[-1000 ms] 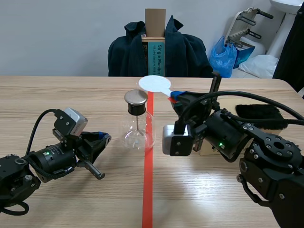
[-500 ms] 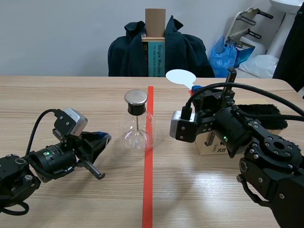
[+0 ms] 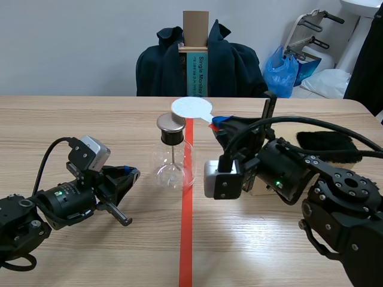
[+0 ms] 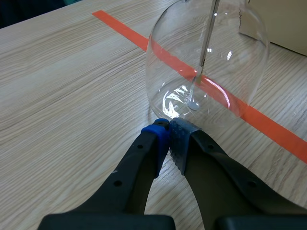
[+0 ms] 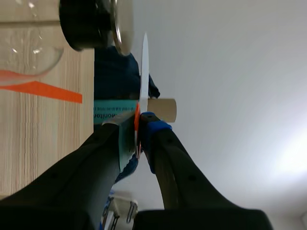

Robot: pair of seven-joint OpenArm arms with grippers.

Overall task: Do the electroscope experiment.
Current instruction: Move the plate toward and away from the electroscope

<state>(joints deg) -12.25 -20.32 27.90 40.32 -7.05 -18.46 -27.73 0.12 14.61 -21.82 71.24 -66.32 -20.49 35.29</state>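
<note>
On the table [image 3: 90, 251], in the scene view, the electroscope flask [image 3: 173, 156] stands upright at the orange-red tape line [image 3: 185, 239]. The right gripper [image 3: 222, 123] holds a white disc [image 3: 191, 107] just above and beside the flask's metal cap [image 3: 171, 123]; whether the two touch I cannot tell. The left gripper [image 3: 128, 174] lies low near the flask, and a black fur cloth [image 3: 326, 142] rests behind the right arm. In the left wrist view, the left fingers are together on nothing, their tips just at the flask's glass base, and the thin rod [image 4: 206, 48] hangs inside the flask. In the right wrist view, the right fingers are clamped on the disc's red handle, with the disc edge-on close beside the cap. The step in hand looks to be presenting the charged disc to the cap. The next move likely calls for a small, steady approach that meets the cap without knocking the flask.
</note>
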